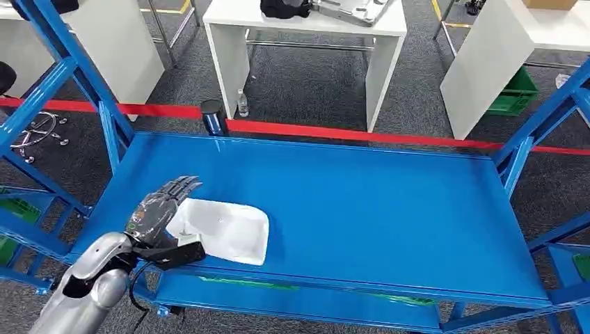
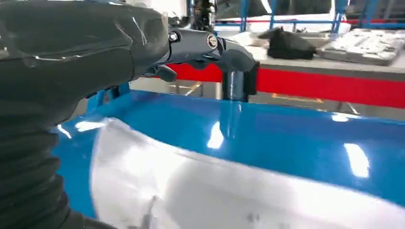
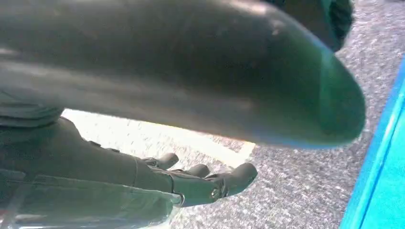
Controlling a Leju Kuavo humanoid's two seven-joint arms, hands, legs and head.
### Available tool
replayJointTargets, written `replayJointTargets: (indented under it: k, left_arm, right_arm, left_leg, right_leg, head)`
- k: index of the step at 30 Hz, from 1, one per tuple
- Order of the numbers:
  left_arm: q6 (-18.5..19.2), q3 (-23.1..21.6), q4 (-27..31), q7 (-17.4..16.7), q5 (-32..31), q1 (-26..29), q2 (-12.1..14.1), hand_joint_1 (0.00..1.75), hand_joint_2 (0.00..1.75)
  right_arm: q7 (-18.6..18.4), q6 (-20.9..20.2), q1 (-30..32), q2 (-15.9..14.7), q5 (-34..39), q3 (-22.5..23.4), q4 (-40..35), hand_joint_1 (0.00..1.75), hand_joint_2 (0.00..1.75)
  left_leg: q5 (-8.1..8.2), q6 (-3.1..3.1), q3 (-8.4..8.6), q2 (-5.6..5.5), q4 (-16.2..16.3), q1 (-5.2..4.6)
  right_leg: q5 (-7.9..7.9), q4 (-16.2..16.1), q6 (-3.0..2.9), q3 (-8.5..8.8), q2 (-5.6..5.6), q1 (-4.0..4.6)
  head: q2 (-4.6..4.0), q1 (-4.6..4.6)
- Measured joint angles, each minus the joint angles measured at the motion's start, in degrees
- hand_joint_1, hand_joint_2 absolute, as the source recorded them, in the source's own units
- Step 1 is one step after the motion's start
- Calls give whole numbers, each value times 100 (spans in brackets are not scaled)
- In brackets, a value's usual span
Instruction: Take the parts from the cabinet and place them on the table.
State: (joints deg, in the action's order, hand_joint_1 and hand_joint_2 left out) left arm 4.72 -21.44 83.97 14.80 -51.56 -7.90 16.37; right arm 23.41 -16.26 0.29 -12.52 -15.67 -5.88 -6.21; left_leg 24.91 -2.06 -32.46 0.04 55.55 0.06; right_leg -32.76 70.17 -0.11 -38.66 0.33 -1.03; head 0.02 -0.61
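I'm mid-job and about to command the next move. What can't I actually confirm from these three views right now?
- Left hand contact with the white part: head view, the hand is at the part's left edge; grip unclear.
- White part's shape: left wrist view, blurred and cut by the frame edge.
- Right hand: right wrist view, the thumb blocks much; fingers look apart over grey floor.
- Lower shelf of the blue rack: head view, partly hidden beneath the top shelf.

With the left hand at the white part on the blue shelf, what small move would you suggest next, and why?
Probably close the left hand on the white part before lifting. The part lies flat on the blue shelf, and the hand sits at its left edge with fingers extended. Whether it already grips is unclear. The right hand hangs open above the floor.
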Motion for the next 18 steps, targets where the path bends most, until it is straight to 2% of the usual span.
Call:
replayJointTargets:
  k: [2, 3, 4, 5, 6, 7, 8, 10, 11, 12, 13, 14, 15, 16, 17, 18]
  left_arm:
    - [4, -27, -15, 9, 15, -2, -2, 0, 175]
    - [9, -55, -39, 9, 37, -3, -2, 0, 175]
    - [9, -59, -43, 9, 39, -5, -4, 0, 175]
    - [17, -89, -67, 9, 48, -21, -4, 0, 175]
    - [37, -131, -107, 9, 57, -68, -4, 0, 175]
    - [41, -164, -129, 0, 59, -108, 7, 0, 175]
    - [41, -212, -140, -2, 63, -123, 28, 0, 175]
    - [44, -225, -149, -2, 63, -133, 33, 0, 175]
    - [48, -242, -155, -2, 63, -130, 31, 0, 175]
    - [57, -271, -170, -2, 63, -131, 31, 0, 175]
    - [57, -284, -177, -2, 63, -131, 31, 0, 175]
    - [57, -291, -177, 0, 63, -134, 31, 0, 175]
    - [57, -291, -177, -2, 63, -145, 31, 0, 175]
    - [57, -291, -177, -2, 61, -161, 35, 0, 175]
    - [57, -293, -177, -2, 63, -192, 42, 0, 175]
    - [57, -295, -177, -2, 63, -204, 37, 0, 175]
  right_arm:
    - [-2, -4, 2, 2, 11, 2, -2, 0, 0]
    - [-9, -4, 12, 4, 15, 2, -4, 0, 0]
    - [-13, -4, 16, 6, 19, 2, -4, 0, 0]
    - [-13, -4, 39, 11, 24, 4, -9, 0, 0]
    - [-22, -2, 52, 7, 24, 4, -13, 0, 0]
    - [-24, 7, 34, 13, 24, 7, -31, 0, 0]
    - [-24, 2, 50, 35, 24, 7, -48, 0, 0]
    - [-24, -9, 54, 52, 24, 7, -52, 0, 0]
    - [-24, -9, 61, 55, 24, 7, -52, 0, 0]
    - [-26, -9, 63, 63, 26, 7, -52, 0, 0]
    - [-26, -9, 62, 68, 26, 7, -52, 0, 0]
    - [-26, -9, 59, 74, 28, 7, -52, 0, 0]
    - [-26, -9, 57, 81, 30, 7, -55, 0, 0]
    - [-26, -9, 58, 85, 31, 7, -59, 0, 0]
    - [-26, -9, 59, 105, 31, 7, -61, 0, 0]
    - [-26, -11, 54, 109, 33, 7, -61, 0, 0]
  left_leg:
    - [3, -4, -2, 0, 3, -7]
    - [4, -5, -1, 0, 5, -14]
    - [4, -5, -1, -1, 6, -14]
    - [5, -4, 0, -8, 9, -13]
    - [26, 27, -1, -23, 55, 2]
    - [96, 122, -45, -18, 163, -52]
    - [358, 238, -201, -14, 511, 2]
    - [799, 295, -624, -13, 1444, 25]
    - [925, 303, -791, -13, 1790, 28]
    - [959, 302, -939, -12, 2066, 33]
    - [831, 285, -891, -12, 1944, 33]
    - [615, 257, -723, -13, 1587, 31]
    - [310, 207, -414, -13, 962, 21]
    - [116, 144, -178, -17, 499, 0]
    - [183, 88, -35, -8, 222, -26]
    - [149, 85, -48, 3, 184, -61]
  right_leg:
    - [-111, 371, -2, -185, 0, 1]
    - [-134, 580, 23, -297, -1, -1]
    - [-129, 594, 28, -307, -1, -1]
    - [-40, 481, 80, -270, -2, -4]
    - [418, -629, 228, 260, -9, -29]
    - [603, -1236, 111, 572, -7, -27]
    - [624, -1245, -25, 588, -3, -55]
    - [619, -1242, -32, 581, -4, -43]
    - [619, -1242, -32, 580, -5, -37]
    - [618, -1241, -33, 580, -5, -26]
    - [617, -1241, -32, 586, -3, -17]
    - [616, -1241, -31, 593, 5, -6]
    - [614, -1243, -32, 608, 17, 10]
    - [613, -1246, -32, 615, 22, 14]
    - [616, -1255, -25, 603, 23, 13]
    - [620, -1247, -17, 577, 21, 39]
  head:
    - [0, 0]
    - [0, 0]
    - [0, -2]
    - [0, -2]
    - [0, 2]
    - [0, -18]
    - [0, -48]
    - [0, -50]
    - [-2, -46]
    - [0, -48]
    - [0, -46]
    - [0, -48]
    - [0, -48]
    - [-2, -46]
    - [0, -37]
    - [0, -39]
